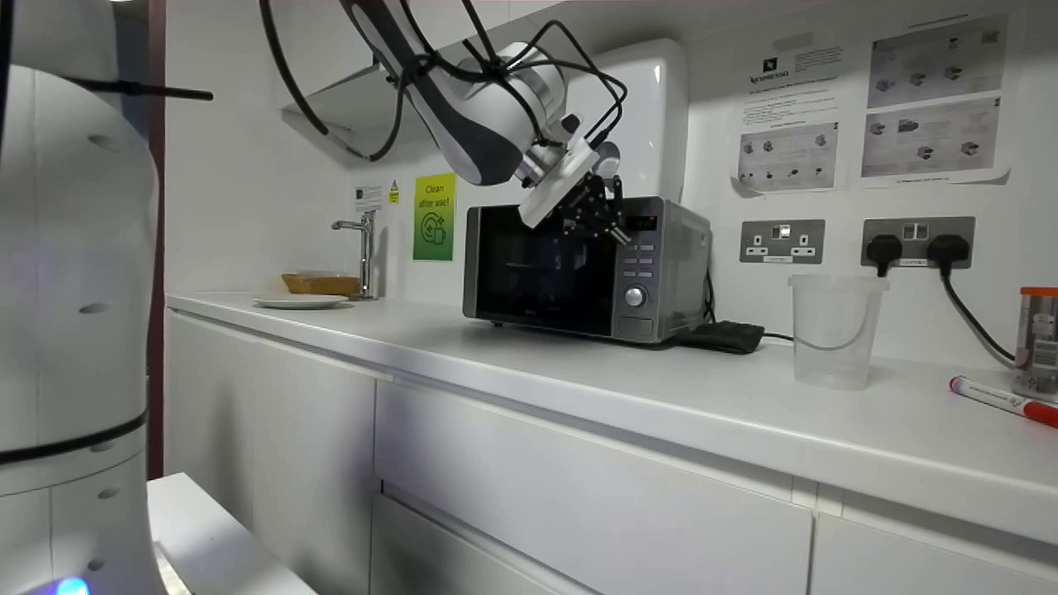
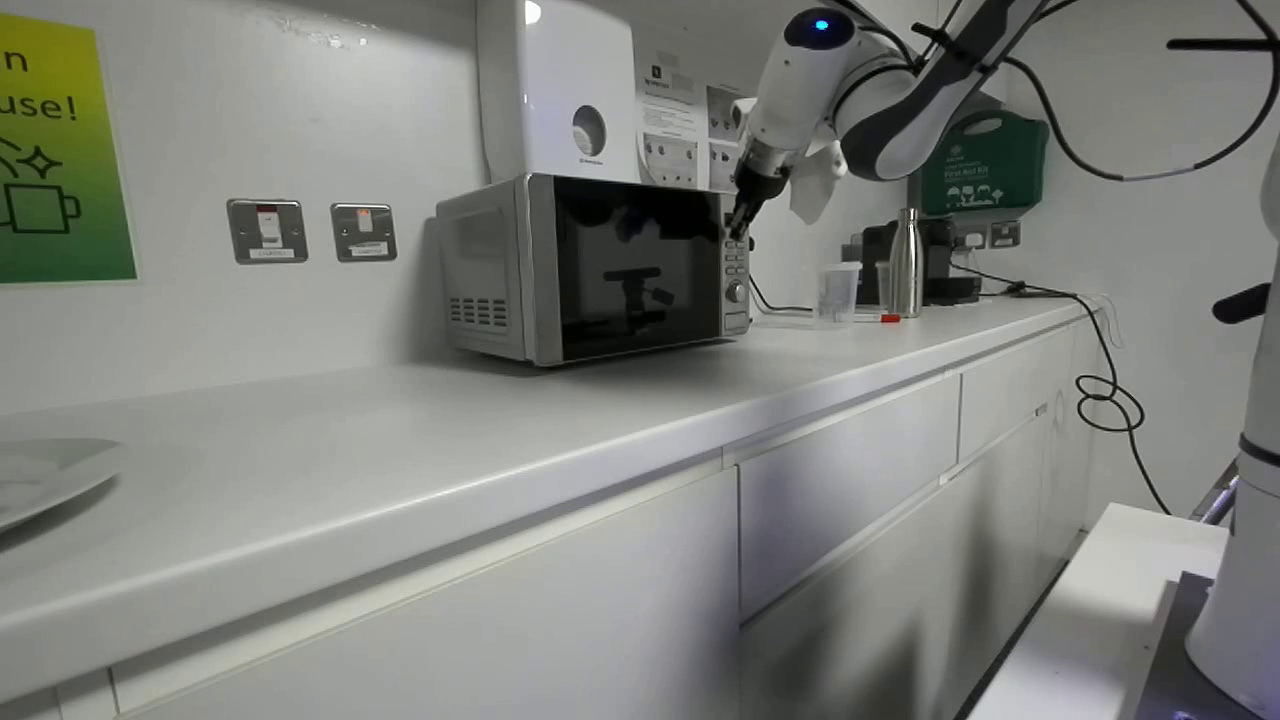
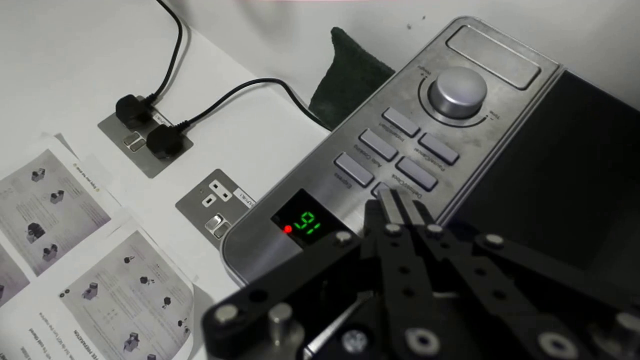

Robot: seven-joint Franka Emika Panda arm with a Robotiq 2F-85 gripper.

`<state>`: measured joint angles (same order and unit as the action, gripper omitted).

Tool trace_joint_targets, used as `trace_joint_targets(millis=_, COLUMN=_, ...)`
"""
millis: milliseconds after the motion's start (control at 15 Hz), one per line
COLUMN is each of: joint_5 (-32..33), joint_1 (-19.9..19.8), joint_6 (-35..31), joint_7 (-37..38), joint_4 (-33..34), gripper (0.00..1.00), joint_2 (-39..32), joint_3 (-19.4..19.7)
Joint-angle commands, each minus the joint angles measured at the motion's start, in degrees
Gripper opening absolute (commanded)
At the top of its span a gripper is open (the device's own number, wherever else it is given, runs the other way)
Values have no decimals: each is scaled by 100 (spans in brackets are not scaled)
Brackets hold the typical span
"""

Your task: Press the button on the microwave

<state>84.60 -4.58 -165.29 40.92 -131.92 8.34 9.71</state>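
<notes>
Microwave point(image 1: 545, 281) upright on the white counter point(image 1: 678, 380), door point(image 2: 635, 280) closed, control strip point(image 3: 350, 204) at the 3 o'clock end of its front in both exterior views. Arm point(image 1: 488, 136) slants down to it from 11 o'clock in an exterior view. Gripper point(image 3: 398, 200) at the upper part of the strip, near the display point(image 3: 306, 220).

Jaws narrow: fingertips point(image 3: 391, 212) side by side, hardly a gap between. In the wrist view, where the lettering stands upside down, they overlap one key point(image 3: 381, 187) and hide part of it. Touching it or just short: cannot tell.

Clock from the fingertips, wrist view: five more keys point(image 3: 378, 145) fanned from 10 o'clock round to 1; dial point(image 3: 458, 91) at 1, beyond them; door glass at 3. Display between 8 and 9: green digits lit, red dot beside them, reading uncertain. Dark green cloth point(image 3: 350, 82) at 11, past the strip's edge. Two black plugs point(image 3: 165, 141) between 9 and 10, in a wall socket point(image 3: 118, 134).

Clock from the microwave, in an exterior view: clear bucket point(image 1: 836, 330) between 3 and 4 o'clock, red-and-white marker point(image 1: 1002, 400) farther out on much the same line, jar point(image 1: 1036, 343) with orange lid at 3. Bucket and jar upright. Plate point(image 1: 302, 302), basket point(image 1: 321, 285) and tap point(image 1: 366, 256) at 9. Yellow-and-green sign point(image 1: 435, 216) at 10. Printed sheets point(image 1: 934, 99) on the wall at 2.

Same clock, in an exterior view: white box point(image 2: 565, 90) above at 12, steel bottle point(image 2: 907, 265) on the counter at 3, first-aid box point(image 2: 985, 165) between 2 and 3.
</notes>
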Motion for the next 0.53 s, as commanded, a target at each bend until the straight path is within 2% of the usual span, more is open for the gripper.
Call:
trace_joint_targets(millis=0, joint_5=69, joint_1=-44, joint_6=-198, joint_7=173, joint_4=252, gripper=0, joint_2=-230, joint_3=74)
trace_joint_targets(millis=467, joint_5=67, joint_1=-23, joint_6=-194, joint_7=210, joint_4=297, gripper=0, joint_2=-334, joint_3=117)
